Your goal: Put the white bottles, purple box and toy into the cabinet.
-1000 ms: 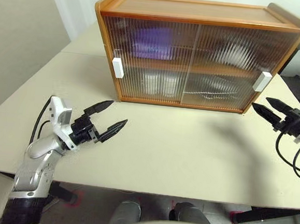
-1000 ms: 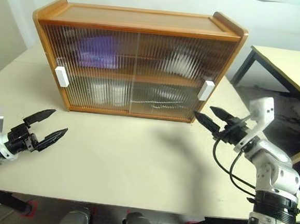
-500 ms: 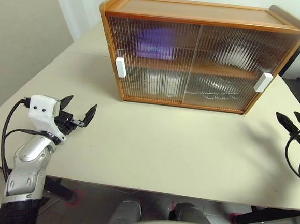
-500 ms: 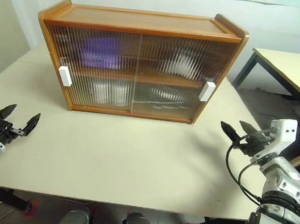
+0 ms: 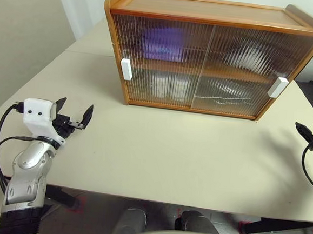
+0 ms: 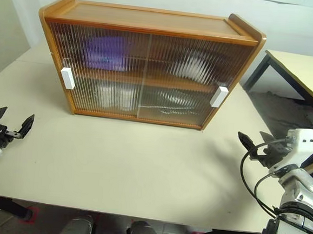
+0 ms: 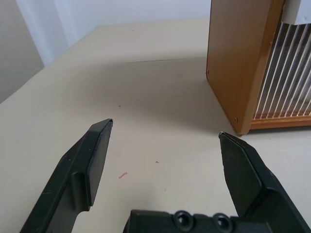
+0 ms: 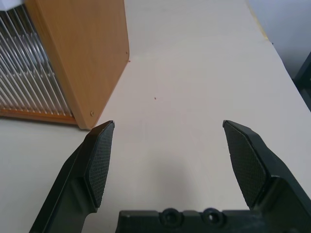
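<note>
Behind the cabinet's (image 5: 213, 56) 2 closed ribbed doors, the purple box (image 5: 162, 43) is seen on the upper shelf at the left, and the white bottles (image 5: 167, 87) are seen below it on the cabinet floor. Left of the cabinet, the left gripper (image 5: 72, 116) is held wide open and empty. Right of the cabinet, the right gripper (image 6: 260, 147) is likewise spread wide, holding nothing.

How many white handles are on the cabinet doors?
2. One handle sits at the left edge of the left sliding door, the other handle at the right edge of the right door of the cabinet, both about halfway up.
</note>
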`<state>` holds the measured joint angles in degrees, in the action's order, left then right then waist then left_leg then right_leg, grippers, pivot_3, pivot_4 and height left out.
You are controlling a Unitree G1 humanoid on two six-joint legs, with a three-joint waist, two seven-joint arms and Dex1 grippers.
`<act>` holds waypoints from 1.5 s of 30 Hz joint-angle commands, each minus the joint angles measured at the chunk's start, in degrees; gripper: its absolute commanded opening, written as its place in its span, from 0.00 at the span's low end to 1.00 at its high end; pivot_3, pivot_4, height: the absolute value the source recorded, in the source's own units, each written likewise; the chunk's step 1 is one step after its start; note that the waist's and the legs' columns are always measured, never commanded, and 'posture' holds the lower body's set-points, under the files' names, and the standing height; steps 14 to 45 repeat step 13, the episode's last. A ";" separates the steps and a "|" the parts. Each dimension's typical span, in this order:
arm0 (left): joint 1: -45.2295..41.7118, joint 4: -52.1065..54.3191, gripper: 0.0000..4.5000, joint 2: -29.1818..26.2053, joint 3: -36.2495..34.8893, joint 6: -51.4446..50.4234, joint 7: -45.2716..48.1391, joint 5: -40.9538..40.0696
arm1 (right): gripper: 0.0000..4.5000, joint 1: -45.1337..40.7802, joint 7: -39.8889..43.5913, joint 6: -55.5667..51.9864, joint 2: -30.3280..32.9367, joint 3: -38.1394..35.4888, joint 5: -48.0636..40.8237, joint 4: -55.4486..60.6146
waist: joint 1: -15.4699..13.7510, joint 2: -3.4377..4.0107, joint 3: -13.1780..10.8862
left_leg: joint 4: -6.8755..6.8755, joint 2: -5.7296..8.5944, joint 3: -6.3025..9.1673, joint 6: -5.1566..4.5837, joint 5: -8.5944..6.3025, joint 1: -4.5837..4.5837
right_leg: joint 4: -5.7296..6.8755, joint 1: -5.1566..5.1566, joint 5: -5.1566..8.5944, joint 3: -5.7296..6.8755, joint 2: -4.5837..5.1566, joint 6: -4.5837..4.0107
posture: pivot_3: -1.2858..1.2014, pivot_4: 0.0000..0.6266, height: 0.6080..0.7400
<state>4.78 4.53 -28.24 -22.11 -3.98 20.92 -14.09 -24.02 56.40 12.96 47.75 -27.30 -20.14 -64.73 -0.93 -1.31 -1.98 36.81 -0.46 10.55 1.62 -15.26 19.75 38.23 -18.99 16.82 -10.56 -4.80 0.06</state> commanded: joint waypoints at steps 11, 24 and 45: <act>-0.81 -2.56 1.00 0.68 -0.55 1.98 0.73 -1.01 | 1.00 -0.26 6.01 -1.81 -1.24 -5.06 -6.79 1.13 | -0.01 -0.05 -0.99 | -0.03 -0.05 0.00 0.12 -0.08 0.10 | 0.00 -0.14 0.03 0.03 -0.03 -0.32 | 0.53 0.09 1.00; -1.40 -3.07 1.00 0.75 -0.26 2.17 0.86 -0.94 | 1.00 0.26 6.10 -1.49 -2.14 -5.80 -7.61 1.90 | -0.01 -0.07 -1.01 | -0.02 -0.04 0.00 0.12 -0.09 0.10 | 0.00 -0.12 0.04 0.09 -0.05 -0.31 | 0.53 0.09 1.00; -1.40 -3.07 1.00 0.75 -0.26 2.17 0.86 -0.94 | 1.00 0.26 6.10 -1.49 -2.14 -5.80 -7.61 1.90 | -0.01 -0.07 -1.01 | -0.02 -0.04 0.00 0.12 -0.09 0.10 | 0.00 -0.12 0.04 0.09 -0.05 -0.31 | 0.53 0.09 1.00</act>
